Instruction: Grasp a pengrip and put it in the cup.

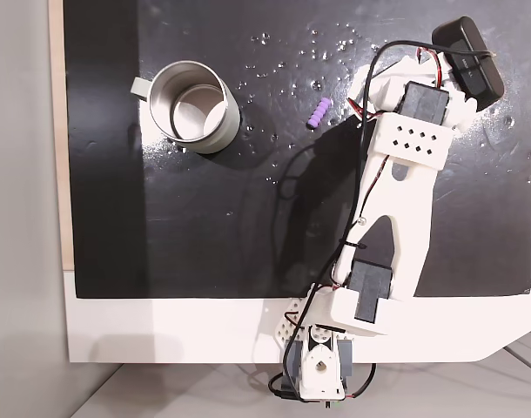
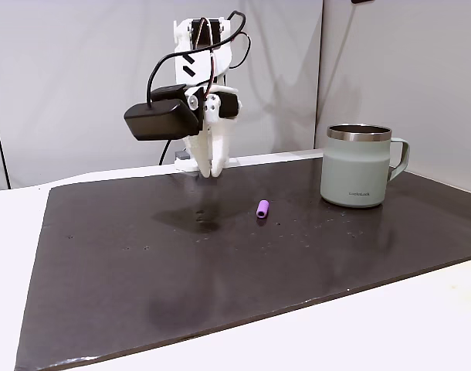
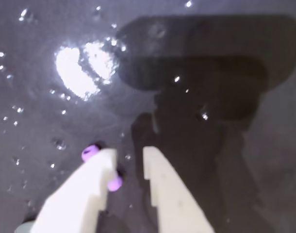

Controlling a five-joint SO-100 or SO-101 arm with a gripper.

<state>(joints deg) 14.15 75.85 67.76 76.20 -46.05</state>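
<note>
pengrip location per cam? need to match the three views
A fixed view, top-down: pengrip upper middle on the black mat, right of the cup, left of the gripper.
A fixed view, side-on: pengrip mid-frame on the mat, left of the cup, right of and below the raised gripper.
Wrist view: pengrip lower left, partly behind the left gripper finger.
Shared landmark: the gripper.

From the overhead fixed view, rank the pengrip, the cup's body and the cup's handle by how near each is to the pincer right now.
1. pengrip: just left of the pincer, on the black mat.
2. cup body: further left.
3. cup handle: farthest, on the cup's left side.
</note>
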